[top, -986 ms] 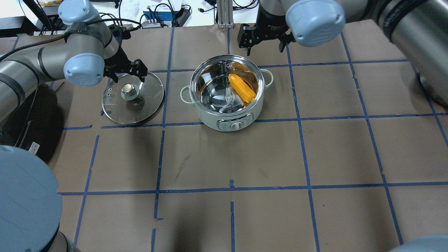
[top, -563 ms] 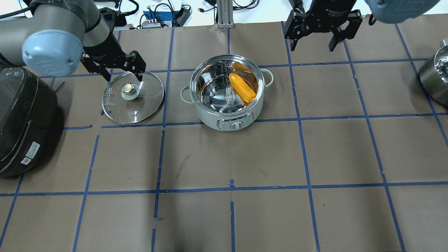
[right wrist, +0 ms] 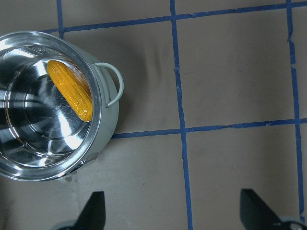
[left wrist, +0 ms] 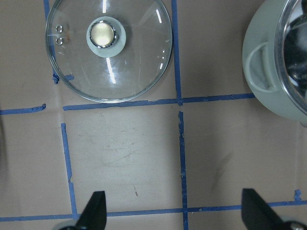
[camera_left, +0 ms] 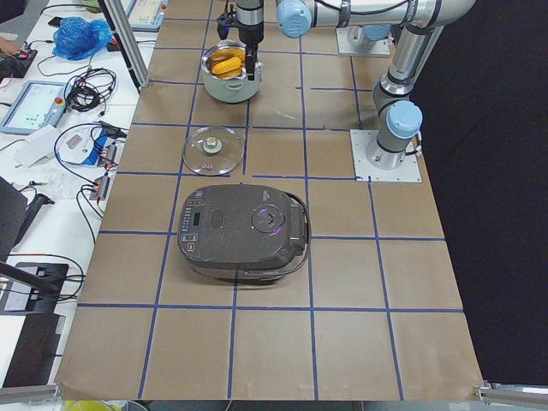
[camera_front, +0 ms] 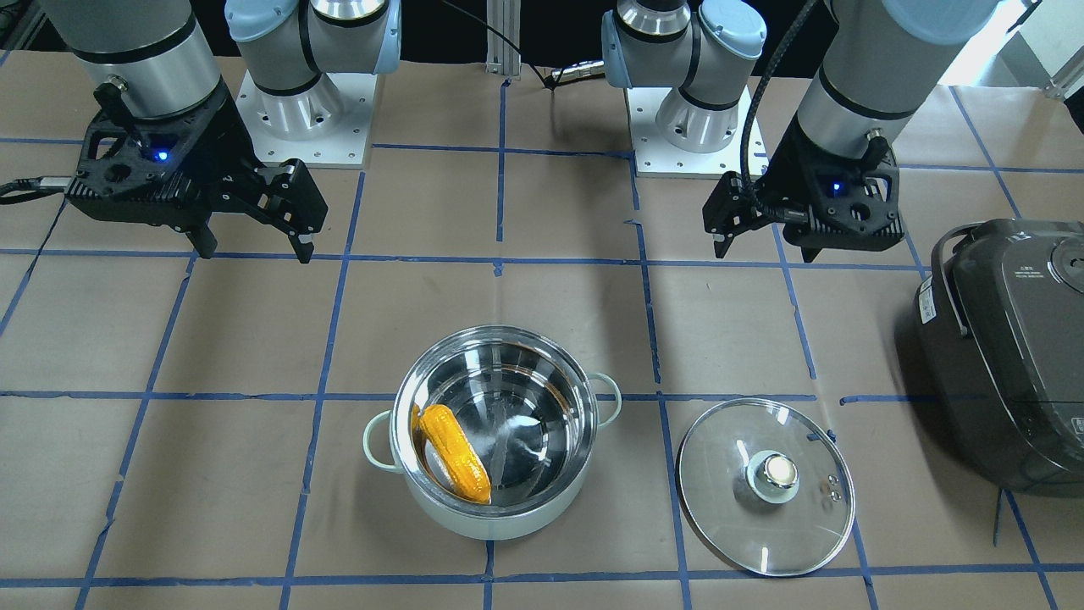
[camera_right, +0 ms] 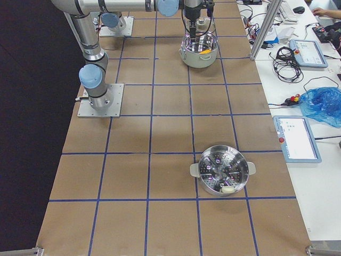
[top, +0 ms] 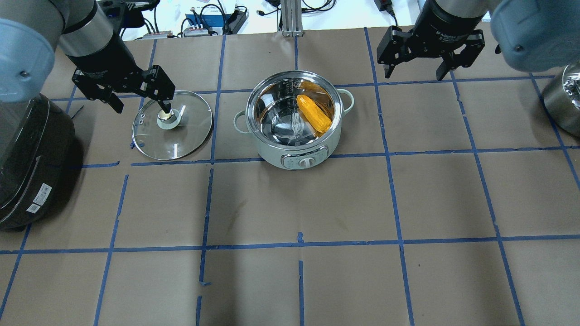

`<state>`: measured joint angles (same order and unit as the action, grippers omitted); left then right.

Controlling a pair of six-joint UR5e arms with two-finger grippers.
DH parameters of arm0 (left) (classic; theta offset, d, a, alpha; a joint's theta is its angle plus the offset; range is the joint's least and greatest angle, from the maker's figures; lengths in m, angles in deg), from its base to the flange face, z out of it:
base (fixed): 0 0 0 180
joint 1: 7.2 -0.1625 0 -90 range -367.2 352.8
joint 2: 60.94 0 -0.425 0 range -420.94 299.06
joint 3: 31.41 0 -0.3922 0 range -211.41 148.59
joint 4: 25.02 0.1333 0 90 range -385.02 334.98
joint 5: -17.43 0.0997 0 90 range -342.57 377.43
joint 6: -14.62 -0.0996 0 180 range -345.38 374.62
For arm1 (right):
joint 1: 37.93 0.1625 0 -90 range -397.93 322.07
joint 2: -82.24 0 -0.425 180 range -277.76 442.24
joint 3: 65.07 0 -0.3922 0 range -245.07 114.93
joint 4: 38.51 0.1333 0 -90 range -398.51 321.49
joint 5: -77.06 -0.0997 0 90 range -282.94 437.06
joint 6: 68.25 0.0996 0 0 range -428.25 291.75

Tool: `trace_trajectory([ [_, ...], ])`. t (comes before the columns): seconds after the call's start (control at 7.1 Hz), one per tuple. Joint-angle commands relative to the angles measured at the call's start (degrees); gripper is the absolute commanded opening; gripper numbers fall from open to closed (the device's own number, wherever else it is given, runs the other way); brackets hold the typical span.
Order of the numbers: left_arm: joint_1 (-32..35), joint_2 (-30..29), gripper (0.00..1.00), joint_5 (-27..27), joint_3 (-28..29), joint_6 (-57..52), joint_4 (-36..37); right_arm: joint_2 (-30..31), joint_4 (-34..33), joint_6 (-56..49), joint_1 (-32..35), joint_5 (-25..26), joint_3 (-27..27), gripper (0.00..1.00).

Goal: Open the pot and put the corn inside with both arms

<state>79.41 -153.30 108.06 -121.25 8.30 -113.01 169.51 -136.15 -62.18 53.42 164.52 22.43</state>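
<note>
While the lid point(camera_front: 728, 474) lies beside it, pot point(camera_front: 508, 523) open, corn point(camera_front: 457, 453) inside.

I'm running a robotics lab rig: a brown paper-covered tabletop point(top: 444, 199) gridded with blue tape point(top: 387, 154), two grey metal robot arms point(camera_front: 677, 110) bolted onto white mounting plates point(camera_front: 351, 127), and grey touchscreen teach pendants point(camera_right: 297, 138) and tangled black cables point(camera_right: 285, 56) beyond its far edge.

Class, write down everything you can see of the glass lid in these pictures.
The lid is a round disc of clear glass with a thin metal rim. A shiny metal knob on a pale base sits at its centre, and two small rings lie near one edge. It lies flat on the table, knob up, beside the open pot but apart from it. Only the table touches it; nothing grips it.
</note>
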Motion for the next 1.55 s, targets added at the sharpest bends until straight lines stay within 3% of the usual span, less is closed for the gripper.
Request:
trace_trajectory([
  [0.0,0.05,-0.01,1.00,-0.19,0.28,-0.01,-0.42,0.35,-0.62,0.17,0.05,-0.01,0.57,1.00],
  [0.42,0.22,0.34,1.00,-0.36,0.28,0.08,-0.78,-0.08,-0.71,0.61,0.05,-0.10,0.48,1.00],
  [0.7,4.33,1.30,1.00,0.51,0.37,0.43,-1.39,-0.26,-0.71,2.00,0.14,-0.18,0.48,1.00],
  [1.41,4.44,1.48,1.00,0.43,0.46,0.43,-1.30,-0.35,-0.71,1.93,0.14,-0.10,0.04,1.00],
])
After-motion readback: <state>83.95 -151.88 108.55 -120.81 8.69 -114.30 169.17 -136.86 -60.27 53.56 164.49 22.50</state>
